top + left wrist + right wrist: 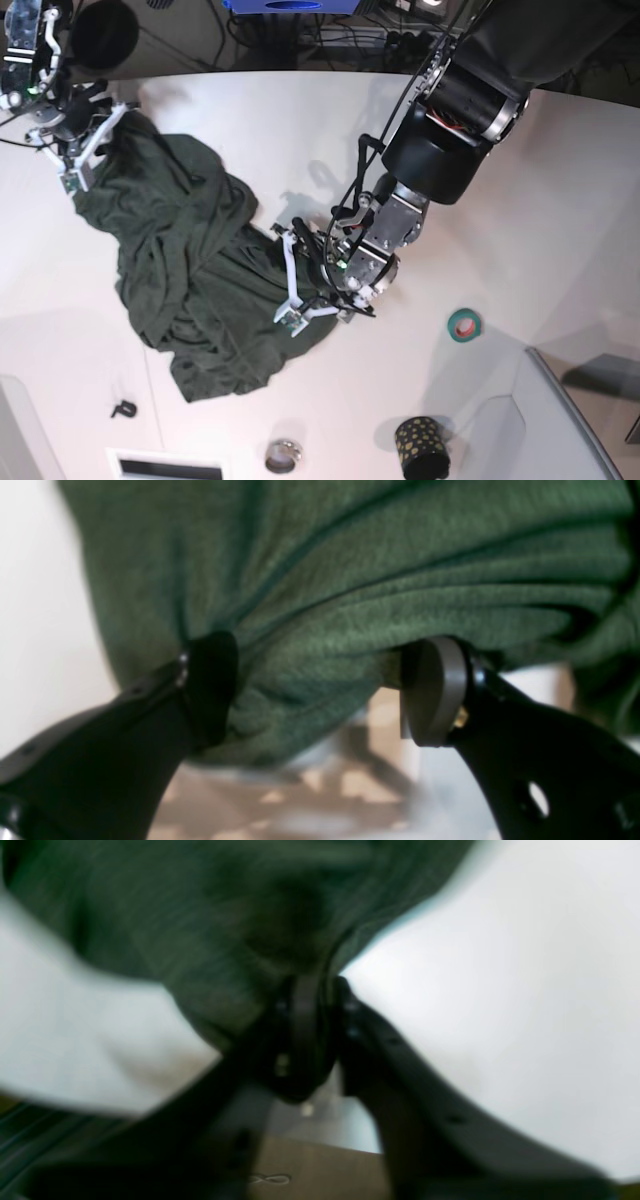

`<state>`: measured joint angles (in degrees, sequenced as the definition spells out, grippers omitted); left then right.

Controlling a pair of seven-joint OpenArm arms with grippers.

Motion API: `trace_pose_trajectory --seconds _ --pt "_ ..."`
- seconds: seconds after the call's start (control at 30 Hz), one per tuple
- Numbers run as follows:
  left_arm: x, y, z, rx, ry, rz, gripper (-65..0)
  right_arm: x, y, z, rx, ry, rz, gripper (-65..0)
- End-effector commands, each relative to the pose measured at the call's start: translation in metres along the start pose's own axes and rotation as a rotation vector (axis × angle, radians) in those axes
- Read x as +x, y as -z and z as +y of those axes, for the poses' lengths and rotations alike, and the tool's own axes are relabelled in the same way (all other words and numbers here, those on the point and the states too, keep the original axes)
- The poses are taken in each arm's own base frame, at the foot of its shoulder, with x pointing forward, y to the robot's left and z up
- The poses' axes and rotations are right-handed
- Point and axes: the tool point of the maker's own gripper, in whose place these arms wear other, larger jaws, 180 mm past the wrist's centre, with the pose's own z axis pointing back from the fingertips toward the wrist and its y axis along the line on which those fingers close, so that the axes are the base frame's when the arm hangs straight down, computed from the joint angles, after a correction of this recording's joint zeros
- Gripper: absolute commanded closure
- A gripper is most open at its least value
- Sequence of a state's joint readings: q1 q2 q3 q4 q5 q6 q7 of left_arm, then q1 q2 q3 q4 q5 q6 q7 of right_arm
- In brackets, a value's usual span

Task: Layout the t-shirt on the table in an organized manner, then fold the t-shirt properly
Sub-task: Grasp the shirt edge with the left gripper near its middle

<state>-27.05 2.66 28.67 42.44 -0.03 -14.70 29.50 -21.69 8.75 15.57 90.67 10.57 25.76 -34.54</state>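
1. Base view: sharp, evenly bright; soft shadows fall on the table (pixel 560 200) beside the arms.
2. Left wrist view: the t-shirt (pixel 350 590) is mildly soft; the background is defocused.
3. Right wrist view: heavy blur throughout; the table is washed out.

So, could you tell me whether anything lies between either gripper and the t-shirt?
Nothing visible does. The right gripper is shut on the t-shirt at its far corner, and the left gripper has fabric between its open jaws.
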Motion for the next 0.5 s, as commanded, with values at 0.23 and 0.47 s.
trace_pose_trajectory --seconds 0.23,0.47 --pt "0.098 -0.041 0.047 0.067 -0.137 -0.278 -48.7 0.062 -0.054 -0.007 -0.085 -0.141 -0.124 -36.8" --pt "0.116 -0.087 0.014 -0.163 -0.402 -0.373 -48.7 0.085 -0.070 -0.075 -0.247 -0.013 -0.194 -37.2"
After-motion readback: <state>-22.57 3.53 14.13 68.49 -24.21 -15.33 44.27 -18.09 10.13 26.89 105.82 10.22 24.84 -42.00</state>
